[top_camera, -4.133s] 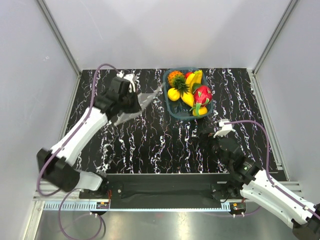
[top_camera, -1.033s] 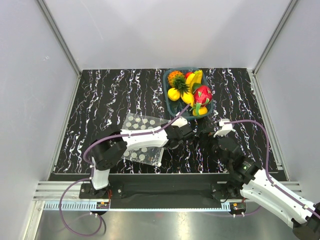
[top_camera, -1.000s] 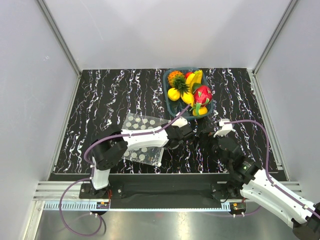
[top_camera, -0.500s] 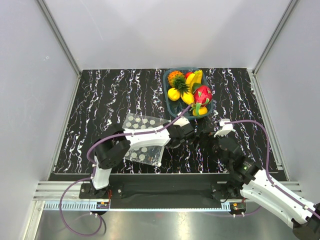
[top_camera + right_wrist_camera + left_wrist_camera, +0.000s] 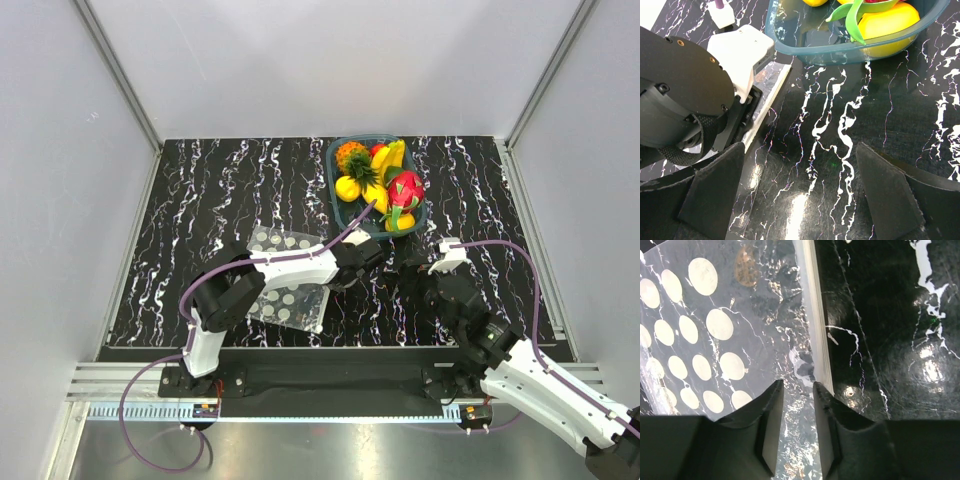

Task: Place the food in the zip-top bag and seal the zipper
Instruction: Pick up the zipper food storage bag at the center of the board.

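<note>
I see the zip-top bag (image 5: 290, 302) lying flat on the worktop (image 5: 220, 190), towards the front and left of centre, its zipper (image 5: 817, 315) along its right edge. The basket (image 5: 345, 225) sits near it, behind and to the right, with the food (image 5: 405, 188) piled inside.

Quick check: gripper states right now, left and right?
Left gripper: open by a narrow gap over the zip-top bag, visibly gripping nothing.
Right gripper: wide open, empty.
</note>
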Controlling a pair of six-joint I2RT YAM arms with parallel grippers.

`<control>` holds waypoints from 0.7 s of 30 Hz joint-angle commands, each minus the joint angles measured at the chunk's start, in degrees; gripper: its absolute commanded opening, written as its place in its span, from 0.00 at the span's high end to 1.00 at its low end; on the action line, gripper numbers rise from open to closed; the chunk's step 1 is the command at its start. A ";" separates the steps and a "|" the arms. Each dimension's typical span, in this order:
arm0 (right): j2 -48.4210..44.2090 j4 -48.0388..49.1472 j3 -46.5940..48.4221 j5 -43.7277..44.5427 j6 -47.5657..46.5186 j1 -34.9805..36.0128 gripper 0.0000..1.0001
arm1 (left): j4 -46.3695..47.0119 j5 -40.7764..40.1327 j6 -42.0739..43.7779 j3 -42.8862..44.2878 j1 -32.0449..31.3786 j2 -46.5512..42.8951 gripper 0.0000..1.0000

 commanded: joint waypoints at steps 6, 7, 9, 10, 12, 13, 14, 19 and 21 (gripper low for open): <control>-0.38 0.84 0.30 1.31 0.20 0.00 0.00 | 3.76 1.71 0.26 -1.04 0.00 -3.10 0.45; -0.30 0.84 0.30 1.31 0.28 -0.08 0.00 | 4.11 1.71 0.52 -1.13 -0.17 -3.36 0.44; -0.21 0.84 0.30 1.22 0.20 0.00 0.00 | 4.46 0.92 0.44 -1.74 -0.26 -3.80 0.41; -0.29 0.84 0.38 1.22 0.19 0.00 0.00 | 5.16 0.66 0.26 -2.44 -0.43 -4.06 0.41; -0.12 0.93 0.30 1.22 0.28 0.00 0.00 | 6.48 0.92 0.26 -3.32 -0.44 -4.68 0.41; -0.03 0.93 0.30 1.22 0.20 0.00 0.00 | 6.58 1.01 0.35 -3.50 -0.44 -4.68 0.41; -0.03 0.93 0.30 1.22 0.19 0.00 0.00 | 6.49 1.01 0.26 -3.50 -0.44 -4.51 0.41; -0.03 1.01 0.30 1.22 0.28 0.00 0.00 | 6.23 0.57 0.26 -3.77 -0.61 -4.24 0.50; -0.03 1.01 0.38 1.13 0.20 0.00 0.00 | 5.70 0.39 0.35 -3.59 -0.35 -3.81 0.61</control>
